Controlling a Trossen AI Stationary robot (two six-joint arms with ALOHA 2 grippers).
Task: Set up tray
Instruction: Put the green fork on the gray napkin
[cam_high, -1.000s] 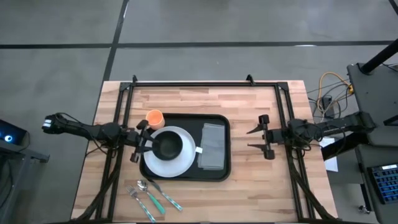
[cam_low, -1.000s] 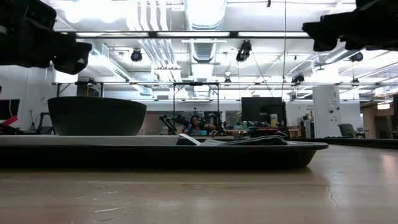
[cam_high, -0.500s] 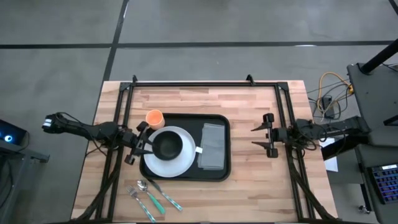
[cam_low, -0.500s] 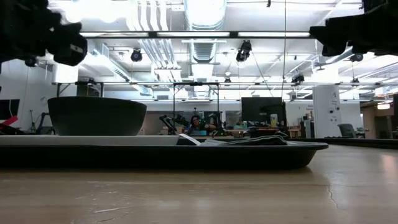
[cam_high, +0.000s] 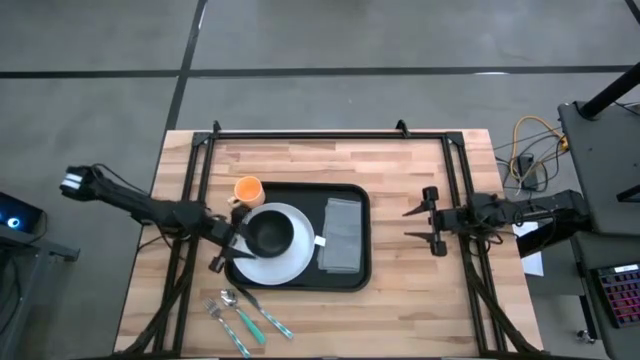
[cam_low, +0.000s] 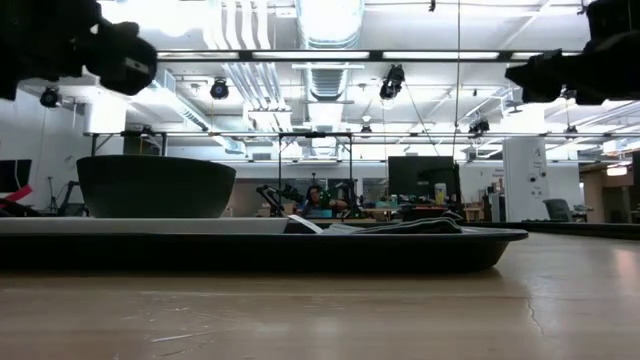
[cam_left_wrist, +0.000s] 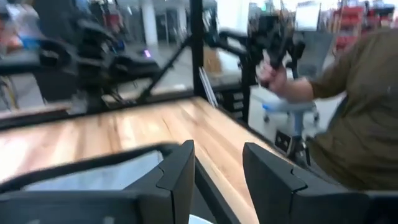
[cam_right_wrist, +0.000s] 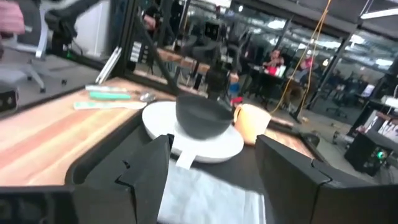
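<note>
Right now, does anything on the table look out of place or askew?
The orange cup stands off the tray, on bare wood by its far left corner. The fork and spoon lie slanted on the wood near the table's front edge.

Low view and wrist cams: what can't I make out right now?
- Cutlery: absent from low view; tray rim blocks it.
- Orange cup: part-hidden behind bowl, right wrist view.
- Left gripper: left wrist view blurred.
- Napkin: fingers cover it.

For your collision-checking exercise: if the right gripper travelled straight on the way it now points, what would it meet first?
The right gripper, fingers open, points across the table over the black tray. It is well above the table; travelling straight it would clear the tray's near rim and the grey napkin, and meet the left gripper first.
</note>
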